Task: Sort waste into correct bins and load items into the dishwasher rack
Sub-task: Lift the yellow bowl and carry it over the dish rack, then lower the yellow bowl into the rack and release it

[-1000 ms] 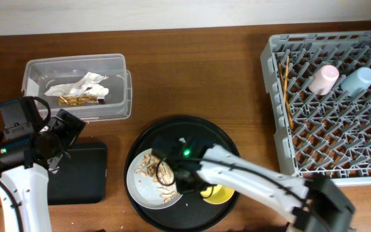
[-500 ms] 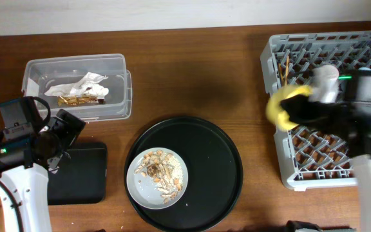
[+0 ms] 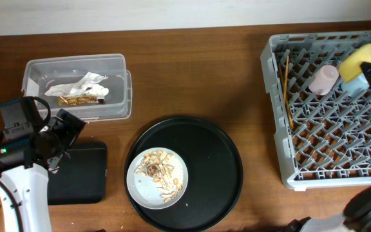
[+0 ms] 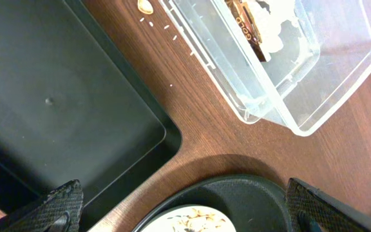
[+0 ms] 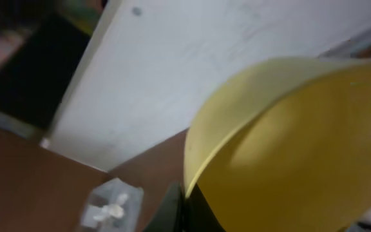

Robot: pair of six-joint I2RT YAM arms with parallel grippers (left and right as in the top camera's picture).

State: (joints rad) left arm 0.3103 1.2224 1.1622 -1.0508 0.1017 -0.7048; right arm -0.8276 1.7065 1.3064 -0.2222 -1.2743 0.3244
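My right gripper [image 5: 184, 205] is clamping the round yellow plastic bowl [image 3: 359, 55] above the light-grey lattice rack [image 3: 272, 109]; my left gripper [image 4: 185, 207] is gaping.

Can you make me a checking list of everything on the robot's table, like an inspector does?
Surface: brown wooden table; one loose scrap beside the clear tub.
Job's things: wrapper in the tub; black tray looks empty; food scraps on the grey plate; chopsticks, pink cup and blue cup in the rack.
Clutter: round black tray under the plate.
Grippers: left gripper open; right gripper fingers shut on the yellow bowl, over the rack.
Cables: black cable loop on the left arm.
Surroundings: pale wall.
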